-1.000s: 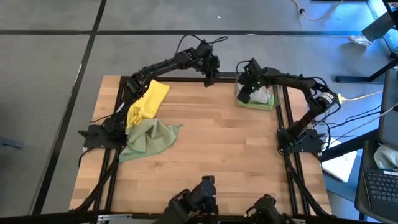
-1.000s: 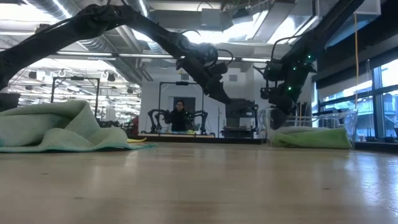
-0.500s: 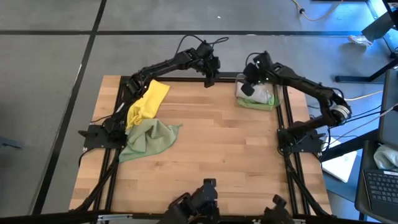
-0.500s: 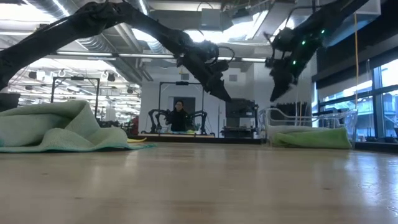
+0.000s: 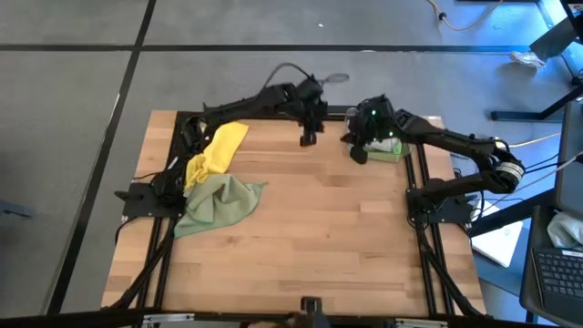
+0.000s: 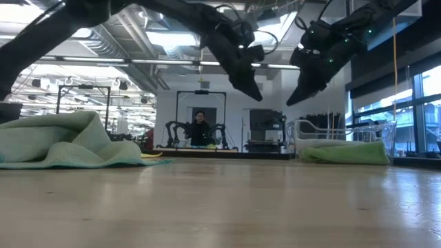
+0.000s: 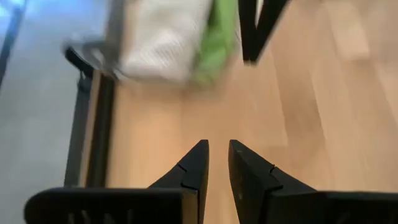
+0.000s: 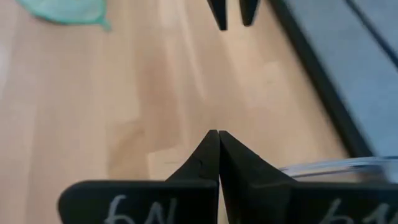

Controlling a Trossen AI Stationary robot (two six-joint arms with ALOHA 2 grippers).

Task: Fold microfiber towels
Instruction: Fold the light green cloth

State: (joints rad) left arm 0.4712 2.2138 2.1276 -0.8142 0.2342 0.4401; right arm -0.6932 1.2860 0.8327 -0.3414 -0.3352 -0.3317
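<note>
From above, your right gripper [image 5: 358,155] has lifted higher above the clear plastic bin [image 5: 401,155] since a second ago and now hangs over its left edge, while the left gripper [image 5: 307,138] has slid a little along the table's far edge toward it. None of the towels looks folded yet: the yellow towel [image 5: 214,153] and the pale olive-green towel [image 5: 215,202] lie crumpled and touching on the left side, and the bright green towel [image 5: 386,157] sits bunched in the bin under a pale cloth.

At table height, both grippers hang well above the table [image 6: 220,207], empty, near each other; the olive-green towel [image 6: 62,141] heaps at the left and the bin [image 6: 342,141] stands at the right.

In your left wrist view, the left fingers [image 7: 194,169] stand a narrow gap apart, holding nothing.

In your right wrist view, the right fingers [image 8: 205,155] are pressed together on nothing, with bare wood beyond them.
</note>
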